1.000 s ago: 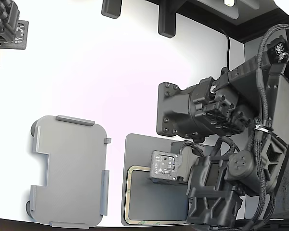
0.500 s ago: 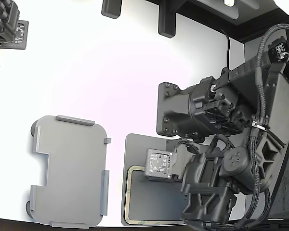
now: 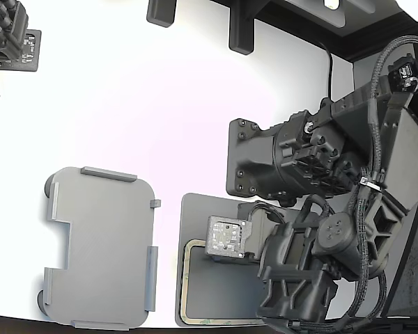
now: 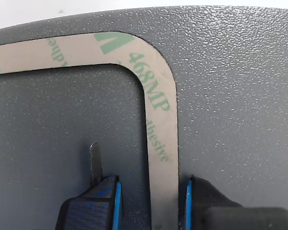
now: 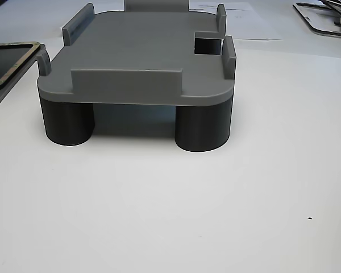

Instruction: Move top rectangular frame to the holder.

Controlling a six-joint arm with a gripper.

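The top rectangular frame [image 4: 161, 96], a thin, light, probably flexible adhesive ring lying flat on the dark grey mat [image 4: 230, 72], is straddled on one side strip by the parted pincer [image 4: 151, 201]

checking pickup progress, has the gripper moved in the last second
Yes. In the exterior view the gripper has shifted toward that view's left over the frame, nearer the holder.

Green print "468MP" and "adhesive" along the tan rectangular frame [image 4: 159, 100]
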